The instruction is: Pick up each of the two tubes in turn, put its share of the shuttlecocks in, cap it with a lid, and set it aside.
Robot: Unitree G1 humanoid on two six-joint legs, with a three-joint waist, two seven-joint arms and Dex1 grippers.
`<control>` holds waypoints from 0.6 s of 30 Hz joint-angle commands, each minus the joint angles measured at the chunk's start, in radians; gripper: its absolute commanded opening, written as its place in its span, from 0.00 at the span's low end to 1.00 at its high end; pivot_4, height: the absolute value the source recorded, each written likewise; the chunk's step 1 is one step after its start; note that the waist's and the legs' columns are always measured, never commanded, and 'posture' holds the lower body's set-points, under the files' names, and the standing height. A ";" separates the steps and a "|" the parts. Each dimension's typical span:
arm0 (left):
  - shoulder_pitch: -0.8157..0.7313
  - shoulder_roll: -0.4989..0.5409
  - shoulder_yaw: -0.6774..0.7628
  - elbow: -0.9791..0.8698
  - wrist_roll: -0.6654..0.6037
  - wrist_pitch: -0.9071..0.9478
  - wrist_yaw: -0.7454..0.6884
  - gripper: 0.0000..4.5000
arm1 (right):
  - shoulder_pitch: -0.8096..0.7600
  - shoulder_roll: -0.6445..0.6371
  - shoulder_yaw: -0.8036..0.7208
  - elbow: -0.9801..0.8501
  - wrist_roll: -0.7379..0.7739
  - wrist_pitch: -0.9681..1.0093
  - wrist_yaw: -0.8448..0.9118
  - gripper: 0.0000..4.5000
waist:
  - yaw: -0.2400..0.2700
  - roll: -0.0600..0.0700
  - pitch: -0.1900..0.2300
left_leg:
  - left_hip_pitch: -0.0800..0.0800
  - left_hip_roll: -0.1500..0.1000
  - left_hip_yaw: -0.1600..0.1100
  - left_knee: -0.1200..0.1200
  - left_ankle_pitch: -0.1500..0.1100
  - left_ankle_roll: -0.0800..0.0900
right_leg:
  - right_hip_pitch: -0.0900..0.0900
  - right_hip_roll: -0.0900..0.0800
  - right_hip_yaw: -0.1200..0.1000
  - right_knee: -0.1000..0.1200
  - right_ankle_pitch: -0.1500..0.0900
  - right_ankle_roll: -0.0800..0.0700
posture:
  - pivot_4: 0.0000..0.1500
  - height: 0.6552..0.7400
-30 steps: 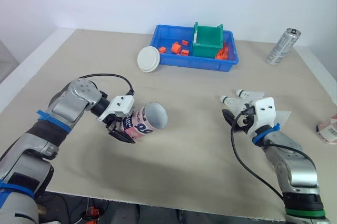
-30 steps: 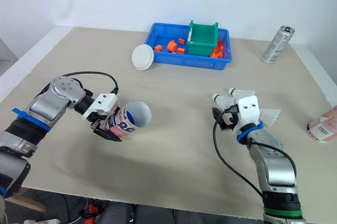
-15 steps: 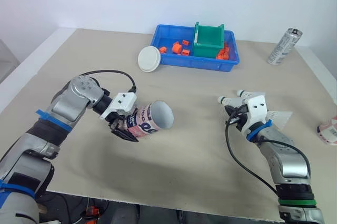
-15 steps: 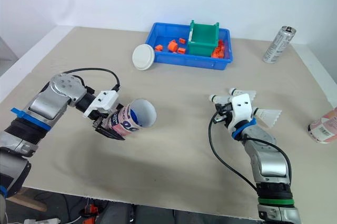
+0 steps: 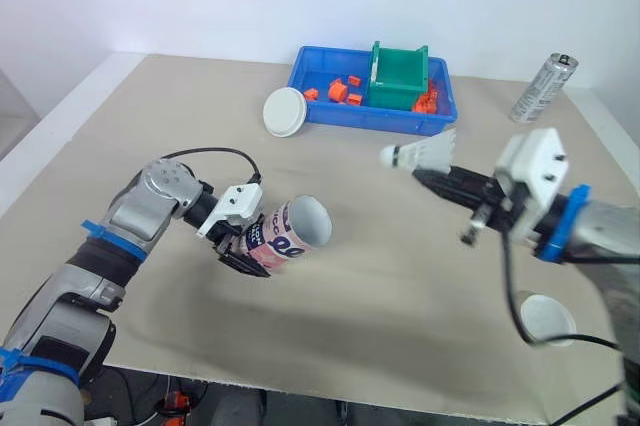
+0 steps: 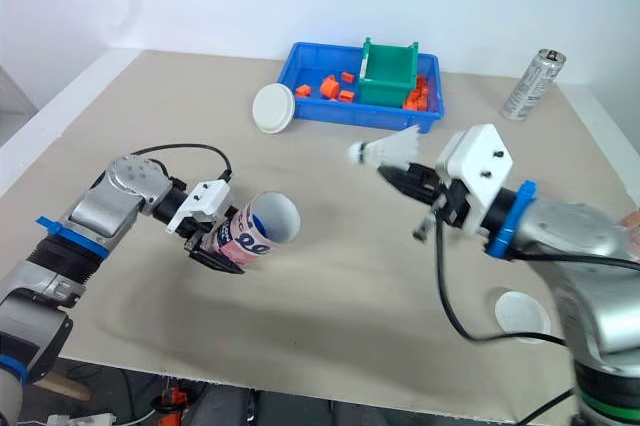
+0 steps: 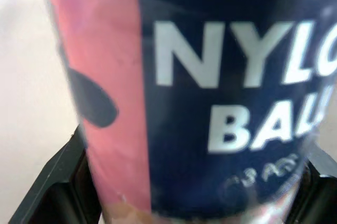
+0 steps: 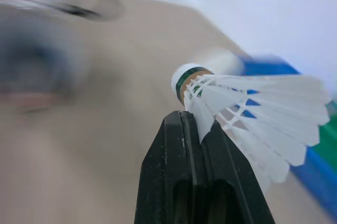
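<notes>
Pink-and-navy tube [image 5: 288, 233] sits clamped in the left gripper [image 5: 250, 244], mouth tipped right so the right gripper [image 5: 420, 175], fingers pinching a shuttlecock [image 5: 422, 153], can feed it cork-first.

The left arm [image 5: 150, 201] and the right arm [image 5: 612, 238] have silver-grey metal shells with dark joints. A band of blue tape [image 5: 100, 231] goes around each forearm. Each wrist carries a white angular camera housing [image 5: 535, 161] with a thin black cable [image 5: 205, 153]. The left gripper [image 5: 248, 249] and the right gripper [image 5: 425, 176] have matte black fingers.
</notes>
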 commanded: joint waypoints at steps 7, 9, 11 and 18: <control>-0.018 -0.029 0.002 0.010 0.008 -0.006 -0.006 0.86 | -0.189 -0.035 0.260 -0.004 -0.061 -0.028 0.061 0.01 | -0.004 0.000 0.000 | 0.001 0.000 0.002 0.004 0.000 0.000 | 0.000 -0.001 0.001 0.000 0.001 -0.003 | 1.00 0.85; -0.021 -0.035 0.006 0.005 0.006 -0.002 -0.006 0.86 | -0.225 -0.019 0.335 0.040 -0.125 -0.062 0.074 0.01 | -0.004 0.000 0.000 | 0.001 0.001 0.002 0.006 0.000 0.000 | 0.000 -0.001 0.001 0.000 0.001 -0.003 | 1.00 0.85; -0.020 -0.037 0.011 -0.003 0.005 0.001 -0.006 0.86 | -0.236 -0.011 0.362 0.070 -0.146 -0.078 0.090 0.01 | -0.002 0.000 0.001 | 0.000 0.001 0.003 0.007 0.000 0.000 | 0.000 -0.001 0.001 0.000 0.001 -0.002 | 1.00 0.85; -0.005 -0.019 0.033 -0.036 -0.004 0.014 -0.005 0.86 | -0.206 -0.018 0.341 0.095 -0.145 -0.109 0.151 0.01 | -0.002 0.000 0.001 | -0.002 0.000 0.003 0.007 0.000 0.000 | -0.002 -0.001 0.001 0.002 0.002 0.001 | 1.00 0.85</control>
